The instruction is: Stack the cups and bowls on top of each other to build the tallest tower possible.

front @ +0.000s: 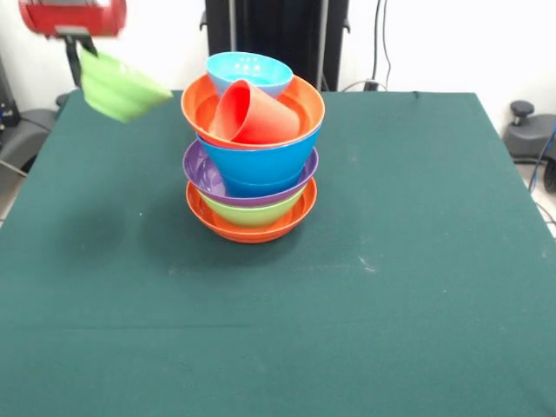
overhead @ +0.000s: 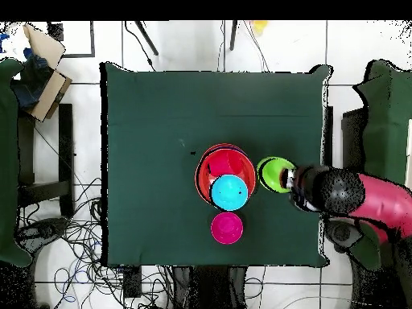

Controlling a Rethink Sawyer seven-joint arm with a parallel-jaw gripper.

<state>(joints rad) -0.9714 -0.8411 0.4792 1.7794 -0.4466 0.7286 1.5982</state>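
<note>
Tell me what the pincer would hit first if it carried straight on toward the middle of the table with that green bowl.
Judging by the overhead view, the pincer, shut on the green bowl, points at the tower. The bowl would probably meet the upper orange bowl holding the red cup, though relative height is unclear.

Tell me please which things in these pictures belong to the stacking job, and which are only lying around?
Belonging to the job:
- tower on its orange base bowl
- red cup, lying tilted in the top orange bowl
- light blue bowl
- green bowl, held in the air by the gripper
- magenta bowl

Only lying around:
- cardboard box
- floor cables
</note>
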